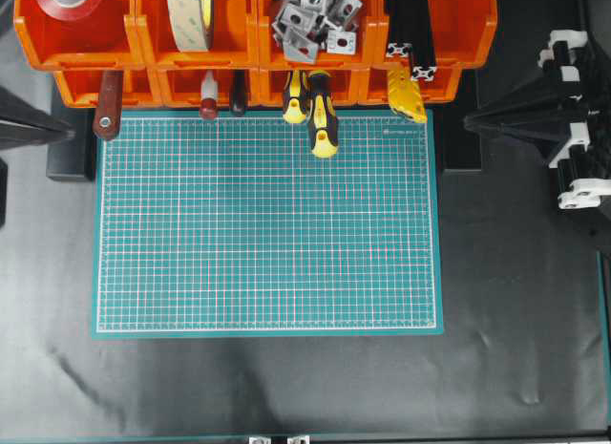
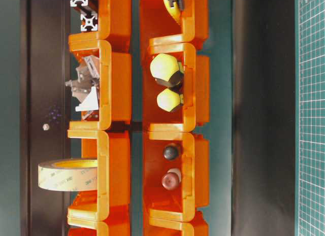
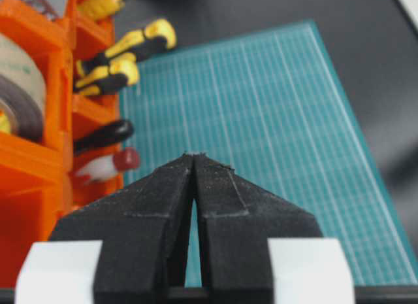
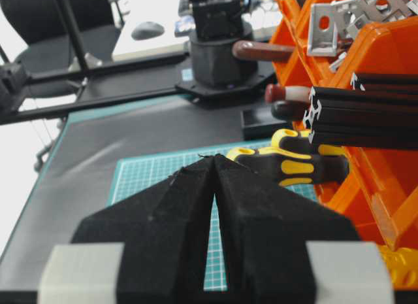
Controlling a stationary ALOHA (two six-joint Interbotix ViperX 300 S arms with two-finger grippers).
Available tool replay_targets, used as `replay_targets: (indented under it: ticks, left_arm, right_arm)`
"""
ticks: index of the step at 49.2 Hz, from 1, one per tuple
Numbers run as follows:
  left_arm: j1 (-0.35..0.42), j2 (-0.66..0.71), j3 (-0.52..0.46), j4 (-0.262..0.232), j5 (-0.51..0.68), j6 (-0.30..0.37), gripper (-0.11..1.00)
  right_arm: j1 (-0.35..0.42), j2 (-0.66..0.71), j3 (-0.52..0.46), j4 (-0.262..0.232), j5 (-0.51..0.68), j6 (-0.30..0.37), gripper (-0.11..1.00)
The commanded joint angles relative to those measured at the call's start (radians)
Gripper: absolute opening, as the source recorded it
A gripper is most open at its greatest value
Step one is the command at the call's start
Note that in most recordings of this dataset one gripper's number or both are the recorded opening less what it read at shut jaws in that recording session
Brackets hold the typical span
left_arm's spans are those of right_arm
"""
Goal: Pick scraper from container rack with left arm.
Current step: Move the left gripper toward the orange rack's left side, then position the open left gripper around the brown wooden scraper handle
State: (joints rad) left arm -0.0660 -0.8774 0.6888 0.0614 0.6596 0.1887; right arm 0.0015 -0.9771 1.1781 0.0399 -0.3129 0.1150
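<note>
The scraper (image 1: 107,105) lies in the lower left bin of the orange container rack (image 1: 153,33). Its reddish-brown handle with a metal-ringed hole sticks out over the corner of the green mat, and its blade is hidden inside the bin. The right wrist view shows the scraper's handle (image 4: 264,51) poking out of the rack (image 4: 379,49). My left gripper (image 1: 69,134) hovers just left of the handle, apart from it, with its tip pointing right. The left wrist view shows the left gripper (image 3: 194,155) shut and empty; the scraper is out of that view. My right gripper (image 4: 214,158) is also shut and empty.
Two yellow-and-black screwdrivers (image 1: 320,115) jut from a lower bin onto the green cutting mat (image 1: 267,224). A dark-red knob tool (image 1: 208,105) and a black-handled tool (image 1: 237,98) sit in the bin beside the scraper. Upper bins hold tape rolls (image 1: 191,14) and metal brackets (image 1: 315,19). The right arm (image 1: 563,129) rests at the right.
</note>
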Motion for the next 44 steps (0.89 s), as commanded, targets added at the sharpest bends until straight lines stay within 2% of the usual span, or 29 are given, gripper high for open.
replay_targets:
  ticks: [1, 6, 10, 14, 18, 21, 26, 27, 32, 36, 38, 42, 44]
  left_arm:
    - [-0.012, 0.038, -0.133, 0.023, 0.218, 0.015, 0.0]
    - [-0.012, 0.072, -0.167, 0.055, 0.325, 0.012, 0.0]
    - [-0.012, 0.094, -0.17, 0.086, 0.337, 0.0, 0.0]
    - [-0.015, 0.114, -0.176, 0.147, 0.348, -0.04, 0.0]
    - [-0.046, 0.135, -0.189, 0.252, 0.376, -0.107, 0.0]
    - [-0.101, 0.158, -0.199, 0.354, 0.425, -0.172, 0.0]
    - [-0.242, 0.199, -0.212, 0.555, 0.54, -0.301, 0.0]
    - [-0.295, 0.21, -0.212, 0.614, 0.566, -0.344, 0.0]
    - [-0.456, 0.25, -0.192, 0.765, 0.63, -0.497, 0.0]
    - [-0.548, 0.295, -0.152, 0.881, 0.69, -0.618, 0.0]
    - [-0.578, 0.321, -0.13, 0.919, 0.718, -0.672, 0.0]
    - [-0.589, 0.377, -0.107, 0.923, 0.742, -0.735, 0.0]
    - [-0.595, 0.399, -0.097, 0.923, 0.742, -0.744, 0.0]
  right_arm:
    - [0.002, 0.003, -0.035, 0.003, -0.014, 0.005, -0.01]
    - [0.002, 0.003, -0.034, 0.005, -0.014, 0.005, -0.01]
    - [0.002, 0.003, -0.035, 0.006, -0.014, 0.005, -0.01]
    - [0.002, 0.003, -0.035, 0.006, -0.014, 0.006, -0.01]
    - [0.002, 0.003, -0.037, 0.006, -0.014, 0.008, -0.01]
    - [0.002, 0.003, -0.037, 0.006, -0.014, 0.009, -0.01]
    - [0.002, 0.003, -0.038, 0.006, -0.014, 0.017, -0.01]
    - [0.002, 0.003, -0.038, 0.008, -0.014, 0.017, -0.01]
    - [0.002, 0.003, -0.038, 0.008, -0.009, 0.018, -0.01]
    - [0.002, 0.003, -0.038, 0.006, -0.011, 0.018, -0.01]
    - [0.002, 0.002, -0.038, 0.006, -0.009, 0.02, -0.01]
    - [0.003, -0.002, -0.04, 0.006, -0.009, 0.021, -0.01]
    - [0.003, 0.0, -0.038, 0.006, -0.008, 0.025, -0.01]
